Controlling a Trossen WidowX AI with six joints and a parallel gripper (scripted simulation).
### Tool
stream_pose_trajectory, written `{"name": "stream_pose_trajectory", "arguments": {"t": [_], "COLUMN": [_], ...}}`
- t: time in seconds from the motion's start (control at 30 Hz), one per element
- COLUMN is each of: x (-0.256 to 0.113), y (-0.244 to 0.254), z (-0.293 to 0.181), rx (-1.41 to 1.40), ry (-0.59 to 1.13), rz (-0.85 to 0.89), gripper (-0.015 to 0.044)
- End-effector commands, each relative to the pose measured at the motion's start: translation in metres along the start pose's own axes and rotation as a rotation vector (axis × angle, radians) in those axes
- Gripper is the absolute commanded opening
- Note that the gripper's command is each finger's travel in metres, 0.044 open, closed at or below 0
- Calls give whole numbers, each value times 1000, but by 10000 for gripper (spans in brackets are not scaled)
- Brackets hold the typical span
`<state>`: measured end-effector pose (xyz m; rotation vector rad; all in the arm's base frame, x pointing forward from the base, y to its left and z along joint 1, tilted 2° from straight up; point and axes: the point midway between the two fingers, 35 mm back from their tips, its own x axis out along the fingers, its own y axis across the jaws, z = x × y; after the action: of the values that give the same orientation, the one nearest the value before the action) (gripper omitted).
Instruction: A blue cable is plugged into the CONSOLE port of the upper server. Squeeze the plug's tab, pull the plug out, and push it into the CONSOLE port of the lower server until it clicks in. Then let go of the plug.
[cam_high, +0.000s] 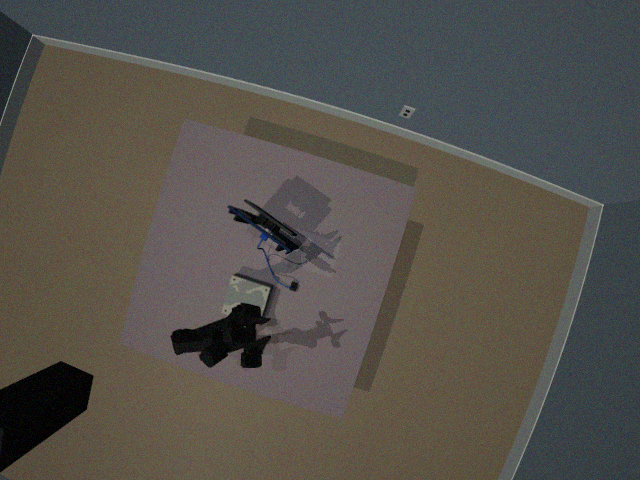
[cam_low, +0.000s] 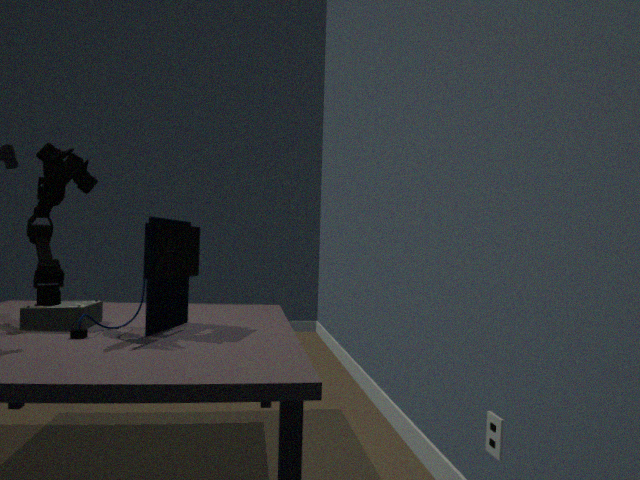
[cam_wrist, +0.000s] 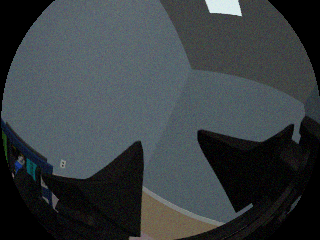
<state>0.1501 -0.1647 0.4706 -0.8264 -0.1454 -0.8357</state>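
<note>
Cable (cam_high: 269, 264) (cam_low: 141, 304) hangs with slack at the front of the server stand (cam_high: 281, 228) (cam_low: 168, 302) (cam_wrist: 49, 169), where its blue plug (cam_high: 264, 236) (cam_wrist: 19, 164) seems seated, so a low approach could maybe snag this loop. Farther from the stand, the gripper (cam_high: 269, 329) (cam_low: 80, 156) (cam_wrist: 170, 140) is raised high, turned aside, fingers half spread with nothing between; a poorly aligned approach could miss the tab.

Tabletop (cam_high: 206, 170) (cam_low: 232, 356): smooth, matt surface. Blue cable (cam_high: 271, 270) (cam_low: 130, 319): plastic-looking sheath. Walls (cam_high: 361, 41) (cam_low: 465, 180) (cam_wrist: 100, 90): matt, smooth, paint-like finish.
</note>
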Motion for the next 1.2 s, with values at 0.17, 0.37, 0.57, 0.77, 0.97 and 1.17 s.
{"name": "stream_pose_trajectory", "arguments": {"t": [0.17, 0.37, 0.57, 0.77, 0.97, 1.17], "x": [19, 3, -34, -87, -113, -111], "y": [105, 174, 236, 282, 296, 297], "z": [-29, -28, -21, -13, -10, -9], "rx": [-125, -268, -461, -694, -800, -800], "ry": [100, 135, 133, 88, 57, 57], "rz": [136, 250, 368, 466, 495, 495], "gripper": [239, 239, 239, 239, 239, 239]}}
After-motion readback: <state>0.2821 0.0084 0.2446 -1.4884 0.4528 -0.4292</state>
